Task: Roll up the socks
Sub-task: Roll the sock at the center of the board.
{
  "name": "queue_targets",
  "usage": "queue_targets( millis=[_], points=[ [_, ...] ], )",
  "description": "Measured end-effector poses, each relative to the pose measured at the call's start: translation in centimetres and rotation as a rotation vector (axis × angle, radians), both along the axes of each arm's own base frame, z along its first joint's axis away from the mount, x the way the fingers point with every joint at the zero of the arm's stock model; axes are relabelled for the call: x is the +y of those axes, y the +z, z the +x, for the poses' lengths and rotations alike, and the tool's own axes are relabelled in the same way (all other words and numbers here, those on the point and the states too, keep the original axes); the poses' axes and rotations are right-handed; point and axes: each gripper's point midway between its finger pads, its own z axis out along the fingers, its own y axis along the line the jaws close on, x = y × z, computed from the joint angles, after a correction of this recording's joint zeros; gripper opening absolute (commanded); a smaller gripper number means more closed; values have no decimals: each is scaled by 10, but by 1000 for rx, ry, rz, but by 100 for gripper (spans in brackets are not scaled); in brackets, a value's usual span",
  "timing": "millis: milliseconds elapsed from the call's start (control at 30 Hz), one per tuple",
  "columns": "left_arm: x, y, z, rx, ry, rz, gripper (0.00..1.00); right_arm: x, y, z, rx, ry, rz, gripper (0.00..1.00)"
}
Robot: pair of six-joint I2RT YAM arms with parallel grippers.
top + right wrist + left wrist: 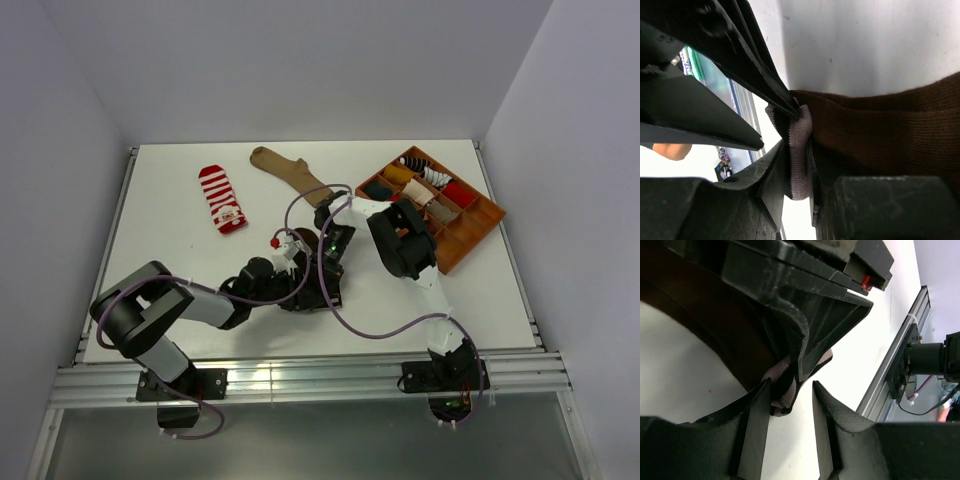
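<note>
The dark brown sock (pixel 297 241) lies at mid-table, mostly under both grippers. In the right wrist view its brown body (pixel 880 130) fills the right side. My right gripper (pixel 797 150) (pixel 332 243) is shut on its striped cuff (pixel 800 127). My left gripper (pixel 790 387) (pixel 320 288) is open just beside the right one. The cuff (pixel 781 396) hangs against its left finger (pixel 757 415), and the other finger stands apart. A red-and-white striped sock (pixel 222 198) and a tan sock (pixel 290 172) lie flat at the back. No loose black argyle sock shows.
An orange compartment tray (pixel 478 232) with several rolled socks stands at the back right, close behind my right arm. The metal rail (pixel 300 380) runs along the table's near edge and also shows in the left wrist view (pixel 900 355). White walls enclose the table.
</note>
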Motion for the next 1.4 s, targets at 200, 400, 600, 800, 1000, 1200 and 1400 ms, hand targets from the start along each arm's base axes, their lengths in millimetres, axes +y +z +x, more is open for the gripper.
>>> queue_targets(
  millis=[200, 400, 600, 800, 1000, 1200, 1400],
  points=[
    [-4, 0, 3, -18, -6, 15, 38, -2, 0, 2, 3, -8, -1, 29],
    [-6, -3, 11, -19, 12, 54, 21, -2, 0, 3, 2, -13, -3, 29],
    [-8, -7, 15, -4, 25, 88, 0, -5, 0, 6, 8, -30, -7, 32],
    [-7, -12, 18, 26, 38, 125, 0, -4, 3, 5, 27, -44, -15, 42],
    [-7, -13, 19, 57, 42, 148, 0, -7, 6, 5, 29, -82, -33, 45],
    [-4, -15, 21, 119, 50, 134, 0, -16, 12, 21, -46, -162, -29, 47],
    [-4, -15, 20, 201, 46, 136, 0, -37, 33, 60, -168, -291, 5, 47]
  ],
)
